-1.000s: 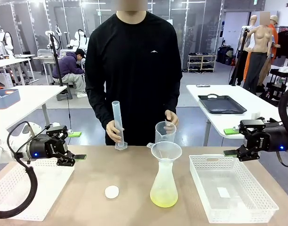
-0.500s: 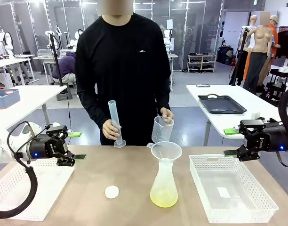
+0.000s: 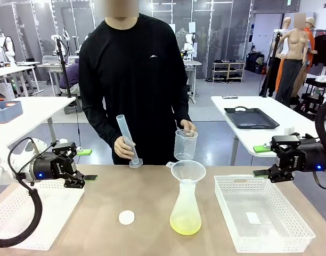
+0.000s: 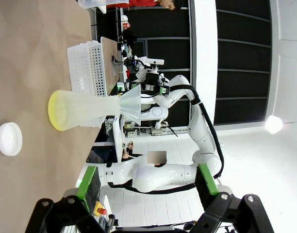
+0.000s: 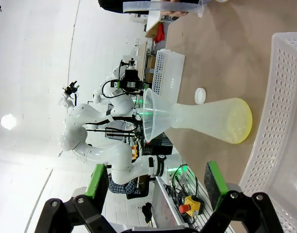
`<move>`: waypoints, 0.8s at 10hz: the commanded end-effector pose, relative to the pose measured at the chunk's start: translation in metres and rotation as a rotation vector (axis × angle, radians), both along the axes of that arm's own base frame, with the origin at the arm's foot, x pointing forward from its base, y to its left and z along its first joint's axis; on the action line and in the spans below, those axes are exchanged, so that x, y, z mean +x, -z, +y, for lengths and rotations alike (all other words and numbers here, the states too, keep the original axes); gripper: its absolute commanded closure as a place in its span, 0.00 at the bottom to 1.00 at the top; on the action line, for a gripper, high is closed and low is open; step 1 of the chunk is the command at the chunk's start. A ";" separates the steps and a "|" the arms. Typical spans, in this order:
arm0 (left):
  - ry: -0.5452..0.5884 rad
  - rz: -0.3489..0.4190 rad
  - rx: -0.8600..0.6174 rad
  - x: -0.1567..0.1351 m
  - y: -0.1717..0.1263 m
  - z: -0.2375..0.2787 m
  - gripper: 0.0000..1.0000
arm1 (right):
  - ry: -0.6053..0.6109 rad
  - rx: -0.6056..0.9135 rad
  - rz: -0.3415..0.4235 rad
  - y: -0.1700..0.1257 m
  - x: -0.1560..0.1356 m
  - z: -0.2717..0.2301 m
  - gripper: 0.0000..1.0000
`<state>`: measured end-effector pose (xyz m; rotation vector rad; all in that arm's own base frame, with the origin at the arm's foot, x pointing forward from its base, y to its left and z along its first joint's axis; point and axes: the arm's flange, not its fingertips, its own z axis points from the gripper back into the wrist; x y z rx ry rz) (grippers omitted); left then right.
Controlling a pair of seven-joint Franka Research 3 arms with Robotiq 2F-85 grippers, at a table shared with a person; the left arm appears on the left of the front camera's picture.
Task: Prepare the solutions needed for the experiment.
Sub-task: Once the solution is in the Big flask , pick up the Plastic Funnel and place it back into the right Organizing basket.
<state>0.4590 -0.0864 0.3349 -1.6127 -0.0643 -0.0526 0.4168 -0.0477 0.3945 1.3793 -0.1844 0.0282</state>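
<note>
Front view: a person [image 3: 132,69] in black stands at the far side of the table [image 3: 147,197]. One hand [image 3: 123,146] holds a tilted cylinder [image 3: 127,140] and the other hand [image 3: 188,127] holds a beaker [image 3: 185,145] upright, sitting right above the funnel [image 3: 188,171] in the picture. The funnel is stuck in the neck of a flask [image 3: 185,205] in the middle of the table. The liquid [image 3: 185,226], pale yellow-green, is a shallow layer at the flask's bottom. A cap [image 3: 127,217] lies on the table to the flask's left, well apart from it. The left claw [image 3: 88,165] hangs over the far edge of the left basket [image 3: 24,213], jaws spread, nothing in them. The right claw [image 3: 260,161] is the same, wide open and empty, just above the far corner of the right basket [image 3: 261,234].

Left wrist view, rolled sideways: the left claw [image 4: 147,182] is spread wide with nothing between its green pads [image 4: 88,182]. Beyond it are the flask [image 4: 85,109] with its funnel [image 4: 131,104], the liquid [image 4: 52,110] pooled at the base, the cap [image 4: 9,139] just beside it on the table, and a basket [image 4: 85,68] farther off.

Right wrist view, also sideways: the right claw [image 5: 156,182] is wide open and empty. The flask [image 5: 206,119] and funnel [image 5: 156,114] are ahead, the liquid [image 5: 243,121] is at the base next to the near basket's [image 5: 279,111] wall, and the cap [image 5: 200,94] is past it.
</note>
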 end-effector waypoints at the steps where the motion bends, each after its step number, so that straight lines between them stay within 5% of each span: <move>1: 0.018 -0.011 -0.003 -0.002 -0.002 -0.001 0.00 | 0.014 0.008 -0.004 -0.001 0.000 0.001 0.00; 2: 0.008 -0.035 0.036 -0.005 -0.006 -0.004 0.00 | 0.014 0.008 -0.004 -0.001 0.000 0.001 0.00; 4: 0.029 -0.223 0.098 -0.012 -0.034 -0.014 0.00 | 0.014 0.008 -0.004 -0.001 0.000 0.001 0.00; 8: -0.026 -0.190 0.122 -0.015 -0.045 -0.009 0.00 | 0.014 0.008 -0.004 -0.001 0.000 0.001 0.00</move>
